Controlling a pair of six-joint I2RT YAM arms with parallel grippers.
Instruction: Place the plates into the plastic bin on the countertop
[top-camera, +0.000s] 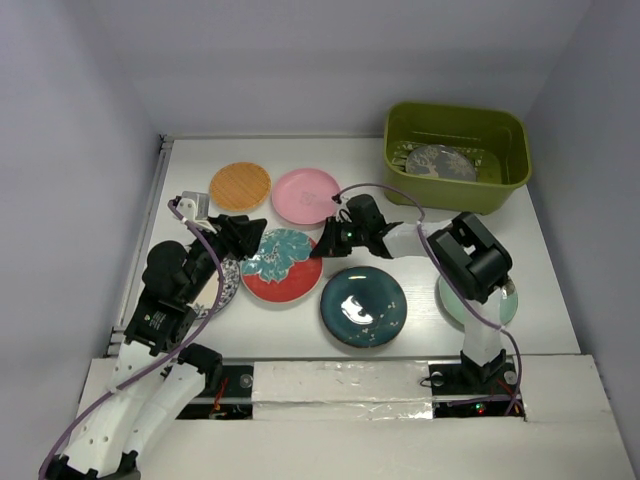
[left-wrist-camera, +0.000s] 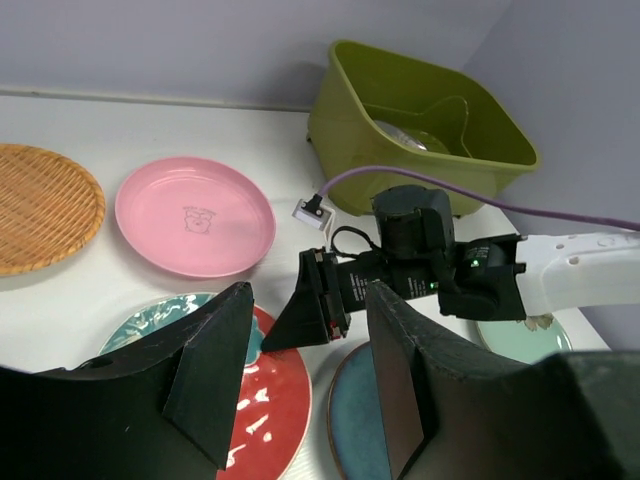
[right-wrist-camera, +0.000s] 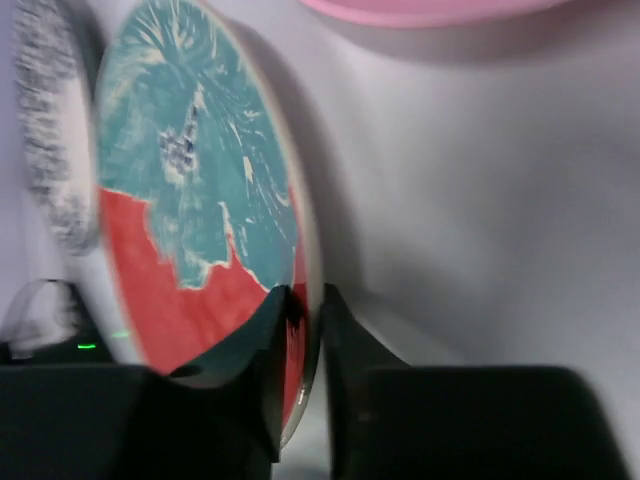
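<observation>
Rim of the red-teal floral plate (right-wrist-camera: 190, 190) sits pinched in the right end effector (right-wrist-camera: 303, 300); left end effector (left-wrist-camera: 308, 300) hangs spread.

plastic bin (top-camera: 450, 195): smooth, faint sheen
countertop (top-camera: 300, 150): matt
tan plate (left-wrist-camera: 40, 205): woven, perhaps bamboo, matt
floral plate (right-wrist-camera: 190, 200): smooth, glossy
pink plate (left-wrist-camera: 195, 215): smooth, satin

Robot lab cell: bare grey walls (top-camera: 300, 60), white countertop (top-camera: 300, 155), 2 bolted arms (top-camera: 470, 255).
</observation>
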